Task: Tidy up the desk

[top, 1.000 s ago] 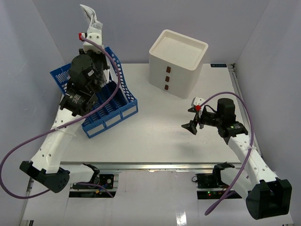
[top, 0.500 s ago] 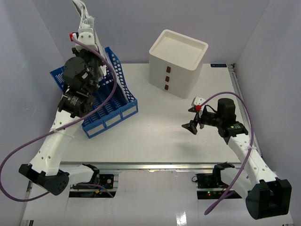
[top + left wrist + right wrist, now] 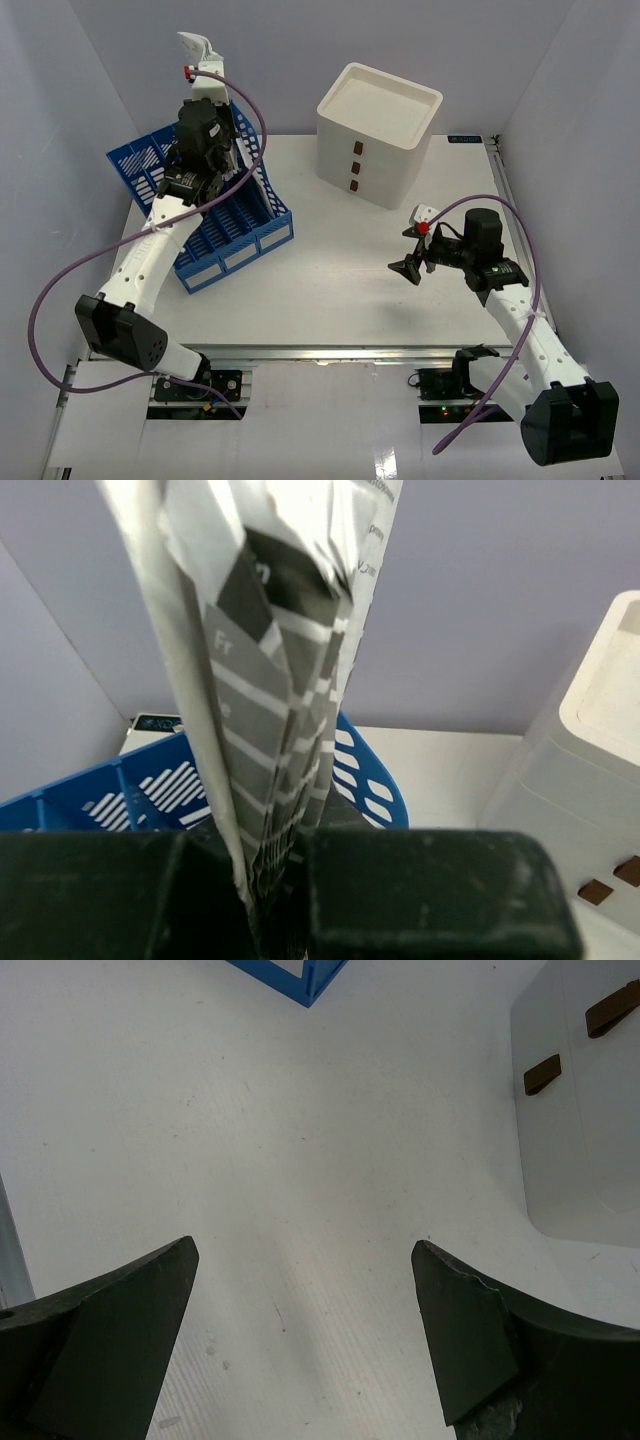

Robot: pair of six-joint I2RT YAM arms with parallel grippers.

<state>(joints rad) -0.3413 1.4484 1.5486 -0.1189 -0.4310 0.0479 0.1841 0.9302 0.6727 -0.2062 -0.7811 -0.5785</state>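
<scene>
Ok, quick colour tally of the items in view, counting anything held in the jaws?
Blue: 1, file rack
Cream: 1, drawer box
Grey-and-white: 1, folded papers
White: 1, folder
Total: 4

This is looking like a robotics lab cell: plain violet-grey panels [image 3: 60, 120] are closing in a white tabletop [image 3: 330, 290], and the left arm [image 3: 140, 265] and the right arm [image 3: 520, 320] are sitting bolted beside its metal rail [image 3: 340, 353].
</scene>
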